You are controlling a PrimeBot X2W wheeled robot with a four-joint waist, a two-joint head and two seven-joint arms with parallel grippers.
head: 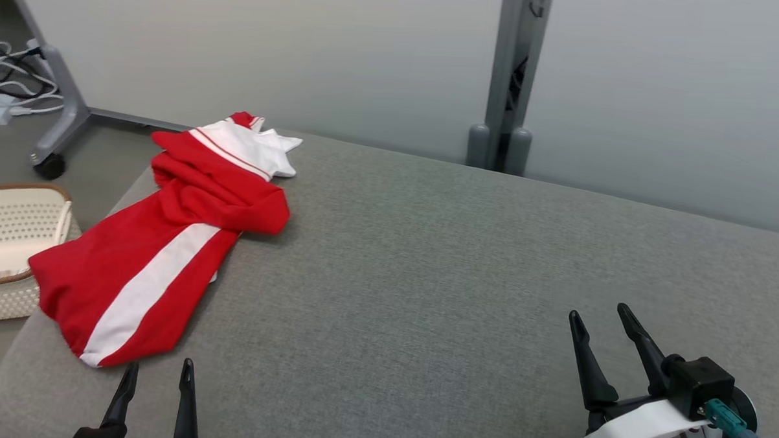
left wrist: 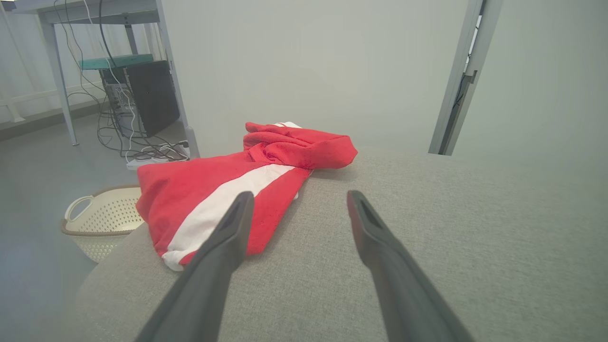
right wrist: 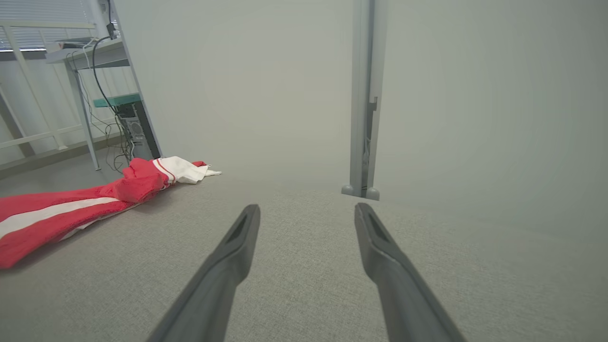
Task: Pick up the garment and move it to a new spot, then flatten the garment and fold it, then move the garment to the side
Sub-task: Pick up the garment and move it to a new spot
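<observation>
Red-and-white garment: bunched along cushion left edge, hem overhanging beside basket | left gripper: apart, empty, just short of hem, likely staged for pickup | right gripper: apart, empty, well clear | pickup not yet begun

It looked like an office: pale partition panels stood behind the grey fabric-covered surface, with tangled black and white cables and a black computer tower beyond its left end.
</observation>
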